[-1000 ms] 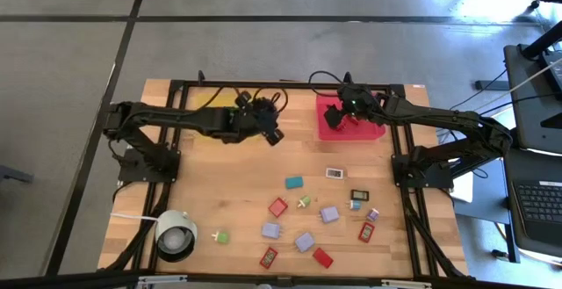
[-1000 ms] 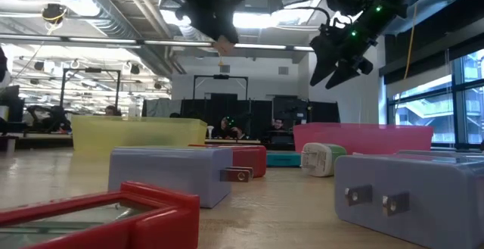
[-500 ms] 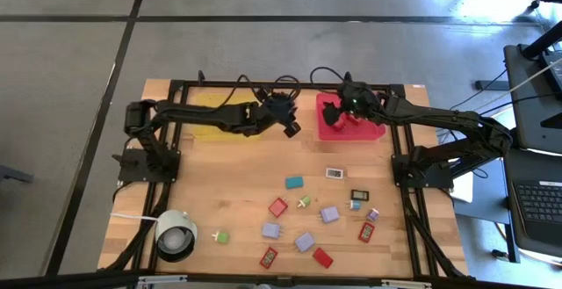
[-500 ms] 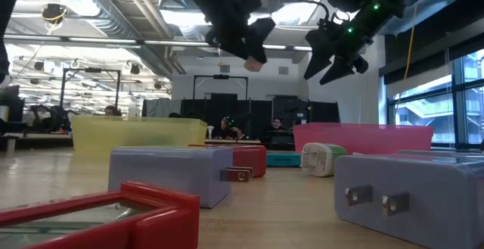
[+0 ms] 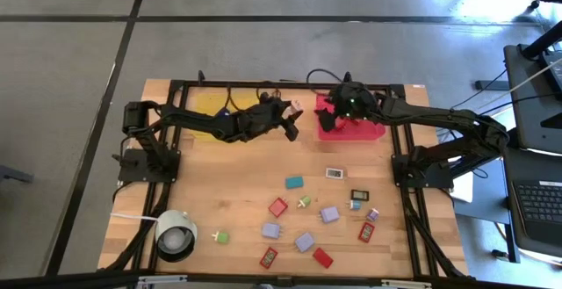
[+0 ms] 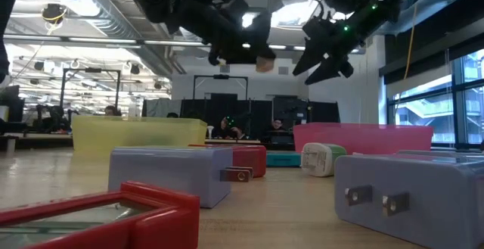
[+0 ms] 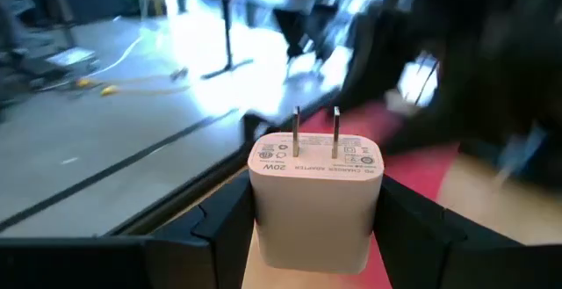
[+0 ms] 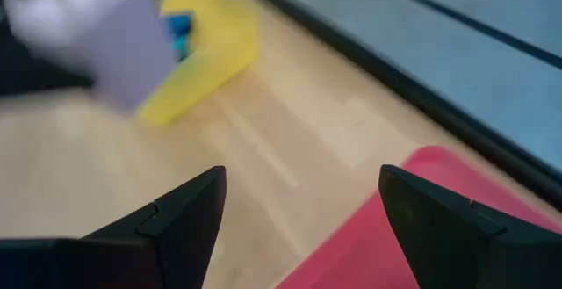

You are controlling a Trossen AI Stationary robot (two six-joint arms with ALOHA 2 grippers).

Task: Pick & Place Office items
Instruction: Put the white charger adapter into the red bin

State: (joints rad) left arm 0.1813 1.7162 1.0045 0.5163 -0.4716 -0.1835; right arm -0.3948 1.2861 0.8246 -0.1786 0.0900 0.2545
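While it hangs above the table between the two trays: left gripper (image 5: 293, 119) clenched on a white two-pronged plug charger block (image 7: 316, 197), prongs pointing away from the wrist.
Right gripper (image 5: 327, 116): fingers spread wide, holding nothing, over the left edge of the flat red square tray (image 5: 369, 131).
Yellow square tray (image 5: 204, 104): behind the left arm, a small blue item inside.
Other office items (image 5: 305, 241): scattered on the wooden tabletop (image 5: 219, 184), well apart from both grippers.
Open room: bare wood below the left gripper.

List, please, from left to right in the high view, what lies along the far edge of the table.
Yellow tray → left gripper holding a white charger → right gripper, fingers open → red tray.
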